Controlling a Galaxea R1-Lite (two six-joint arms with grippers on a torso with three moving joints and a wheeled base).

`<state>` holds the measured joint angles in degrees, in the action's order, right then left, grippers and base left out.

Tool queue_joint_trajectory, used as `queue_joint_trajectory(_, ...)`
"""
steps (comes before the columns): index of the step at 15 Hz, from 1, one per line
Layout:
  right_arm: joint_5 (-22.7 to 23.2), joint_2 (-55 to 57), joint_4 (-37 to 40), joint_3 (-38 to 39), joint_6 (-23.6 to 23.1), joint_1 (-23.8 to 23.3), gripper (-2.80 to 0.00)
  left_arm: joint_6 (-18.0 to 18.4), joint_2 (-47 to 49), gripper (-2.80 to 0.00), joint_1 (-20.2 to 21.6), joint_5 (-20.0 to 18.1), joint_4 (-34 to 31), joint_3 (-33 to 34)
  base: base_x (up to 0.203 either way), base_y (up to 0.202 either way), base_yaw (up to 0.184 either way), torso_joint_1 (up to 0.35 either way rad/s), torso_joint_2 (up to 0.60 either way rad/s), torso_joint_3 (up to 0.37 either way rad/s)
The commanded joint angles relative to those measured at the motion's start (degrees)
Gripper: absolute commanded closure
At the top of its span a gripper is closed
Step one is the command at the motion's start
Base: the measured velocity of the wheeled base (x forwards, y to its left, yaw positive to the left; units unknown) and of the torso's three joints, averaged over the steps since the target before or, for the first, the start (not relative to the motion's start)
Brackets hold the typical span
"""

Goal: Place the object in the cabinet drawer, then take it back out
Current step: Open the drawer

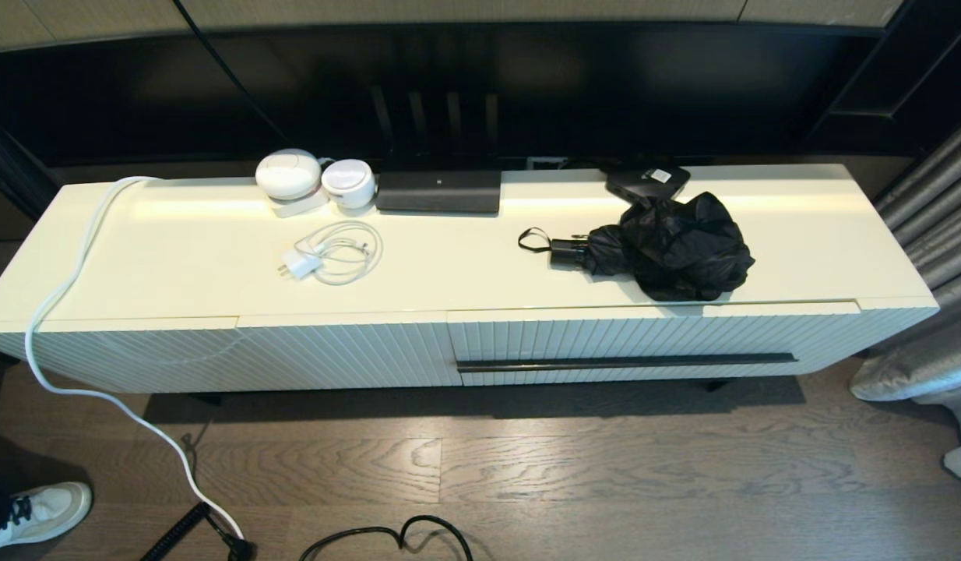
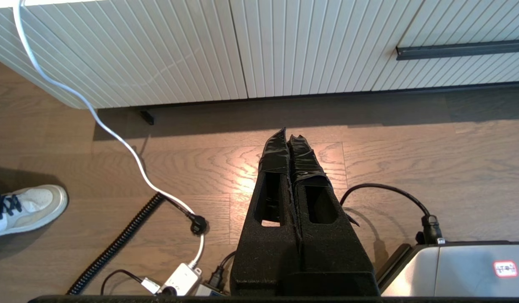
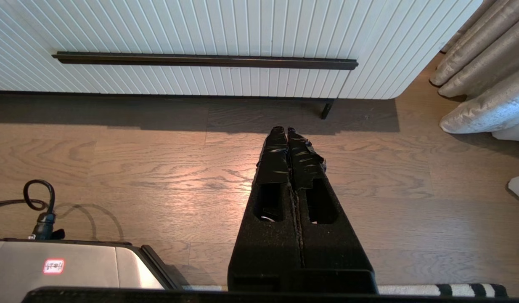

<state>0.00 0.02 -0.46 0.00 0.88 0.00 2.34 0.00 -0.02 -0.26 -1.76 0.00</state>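
Cream fluting runs across the whole cabinet front, and I have nothing in hand yet: my left gripper (image 2: 288, 141) hangs low over the wood floor with its fingers pressed together, facing the handleless panel. Further right, the drawer (image 1: 652, 339) sits fully closed, its black bar handle (image 1: 627, 362) untouched. The folding umbrella (image 1: 660, 245) lies on the cabinet top just above it. My right gripper (image 3: 286, 132), fingers likewise pressed together, is nearest; I'd spread them, hook that bar mid-length and pull straight.
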Motion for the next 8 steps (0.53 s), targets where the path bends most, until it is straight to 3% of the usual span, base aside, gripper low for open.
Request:
queue_joint_trajectory(1,0.0,0.0,-0.1,0.0,0.0,0.0,0.00,0.0,-0.1,0.00,0.0,0.0,0.0,0.0,0.000,0.000,0.000,0.000,0.00,0.000)
queue_joint_trajectory(8,0.0,0.0,-0.1,0.0,0.0,0.0,0.00,0.0,-0.1,0.00,0.0,0.0,0.0,0.0,0.000,0.000,0.000,0.000,0.00,0.000)
